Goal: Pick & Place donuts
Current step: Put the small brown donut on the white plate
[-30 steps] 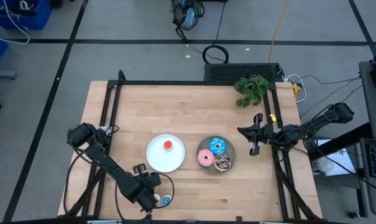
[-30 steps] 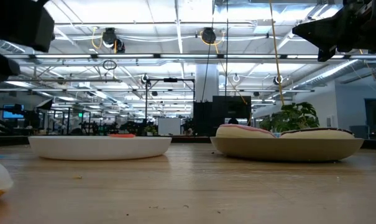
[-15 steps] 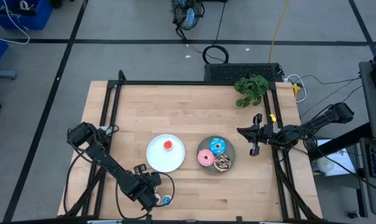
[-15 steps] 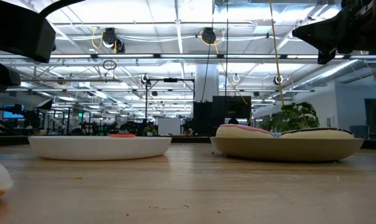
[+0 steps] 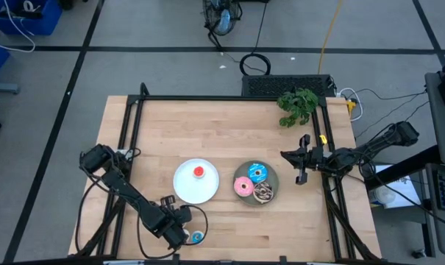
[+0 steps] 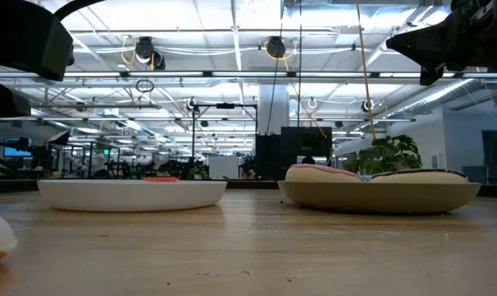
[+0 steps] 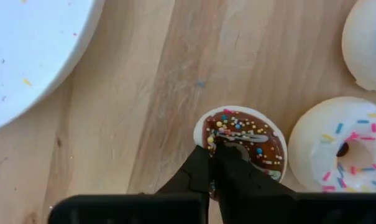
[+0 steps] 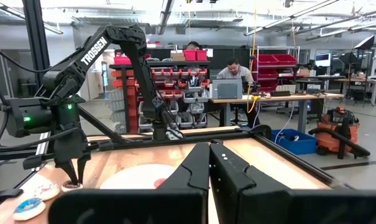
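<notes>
My left gripper stands at the table's near edge, left of the middle, shut on a tiny brown sprinkled donut that lies flat on the wood. Beside it lie a tiny pink-white donut and a tiny blue donut. A tiny red donut sits on the white plate. The blue, pink and brown larger donuts lie on the grey plate. My right gripper hangs shut at the table's right side, with nothing between its fingers. My left gripper comes at the tiny brown donut from above, fingers pointing down. Its fingertips meet on one side of the ring. The fingers themselves hide whether one stands in the hole. The donut lies flat on the table.
A green leafy plant lies at the far right corner. A black frame rail runs along the table's left, far and right edges. Bare wood spreads over the far half of the table. A person sits at a bench in the room beyond.
My left arm has shifted a little over the tiny donuts at the near edge. The plates and the donuts on them have stayed where they were.
</notes>
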Available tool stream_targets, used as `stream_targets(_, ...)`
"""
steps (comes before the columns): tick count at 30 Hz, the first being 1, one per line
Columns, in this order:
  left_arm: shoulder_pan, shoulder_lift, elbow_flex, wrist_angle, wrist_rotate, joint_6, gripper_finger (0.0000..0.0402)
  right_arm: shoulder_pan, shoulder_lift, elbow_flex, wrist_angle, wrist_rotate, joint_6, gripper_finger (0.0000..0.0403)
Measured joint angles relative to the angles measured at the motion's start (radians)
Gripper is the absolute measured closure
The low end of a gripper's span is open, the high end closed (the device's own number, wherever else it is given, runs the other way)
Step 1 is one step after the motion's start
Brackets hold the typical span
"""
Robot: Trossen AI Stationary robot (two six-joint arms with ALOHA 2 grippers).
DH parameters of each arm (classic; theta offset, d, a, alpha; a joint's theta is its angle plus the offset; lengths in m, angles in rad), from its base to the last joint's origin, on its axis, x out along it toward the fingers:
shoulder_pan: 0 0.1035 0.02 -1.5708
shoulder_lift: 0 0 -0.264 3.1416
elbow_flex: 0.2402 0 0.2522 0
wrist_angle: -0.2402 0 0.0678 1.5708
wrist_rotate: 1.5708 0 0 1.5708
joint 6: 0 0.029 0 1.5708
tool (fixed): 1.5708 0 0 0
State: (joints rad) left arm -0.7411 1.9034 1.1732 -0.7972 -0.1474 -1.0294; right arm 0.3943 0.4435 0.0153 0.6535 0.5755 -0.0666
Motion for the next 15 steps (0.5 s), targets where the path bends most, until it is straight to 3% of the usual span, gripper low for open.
stream_targets(10, 0.007, 0.008, 0.072, -0.066, -0.050, 0.036, 0.0394, 0.000, 0.000, 0.000, 0.000, 0.000, -0.001, 0.0403)
stream_targets(15, 0.007, 0.007, 0.154, -0.188, -0.063, 0.041, 0.0386, 0.000, 0.000, 0.000, 0.000, 0.000, 0.002, 0.0403)
